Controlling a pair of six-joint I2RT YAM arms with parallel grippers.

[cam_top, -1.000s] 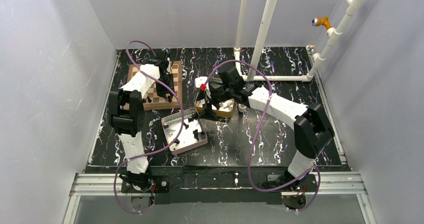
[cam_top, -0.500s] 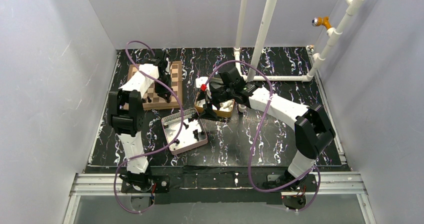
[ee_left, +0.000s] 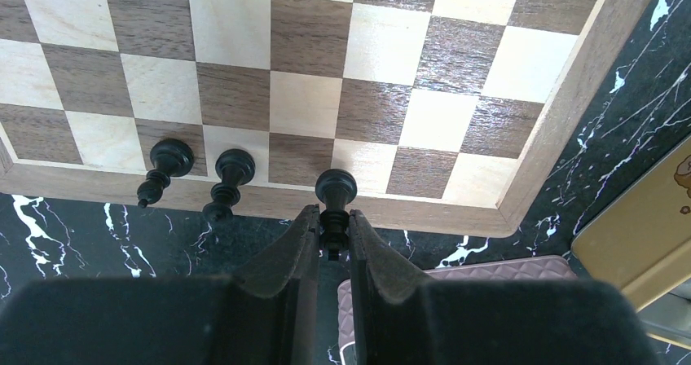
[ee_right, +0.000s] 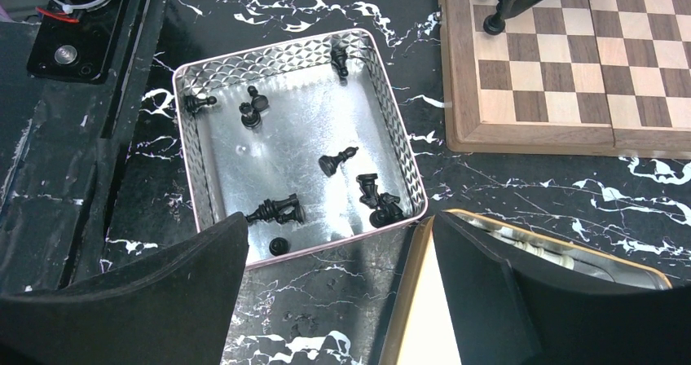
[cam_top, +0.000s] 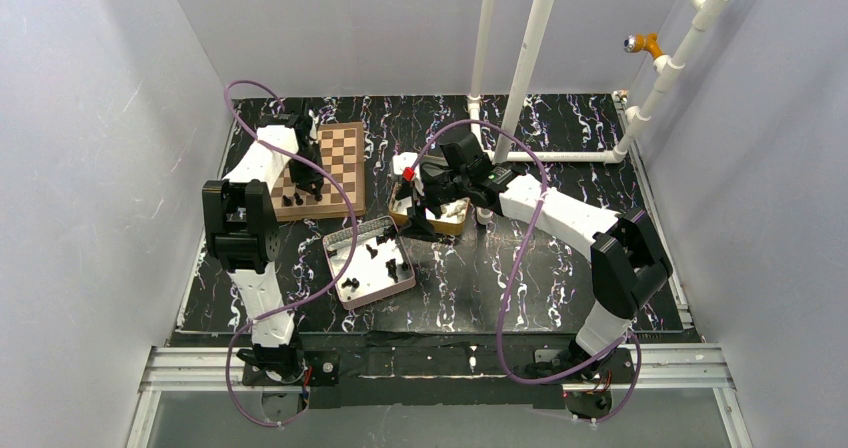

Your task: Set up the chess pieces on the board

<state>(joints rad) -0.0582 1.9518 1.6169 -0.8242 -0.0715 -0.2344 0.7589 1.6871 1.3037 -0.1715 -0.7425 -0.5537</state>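
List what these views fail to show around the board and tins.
- Left wrist: the top of the black piece is hidden between the left hand's fingers.
- Top: the left arm covers the board's left side; pieces in the silver tin are too small to identify.
- Right wrist: the gold tin is cut off by the bottom edge.

The left fingers (ee_left: 293, 251) are hiding the upper part of a black chess piece (ee_left: 335, 187). The board (ee_left: 375, 47) is running off the view's top (and left). From overhead, pieces (cam_top: 371, 252) in the tin (cam_top: 383, 295) are showing too small to identify.
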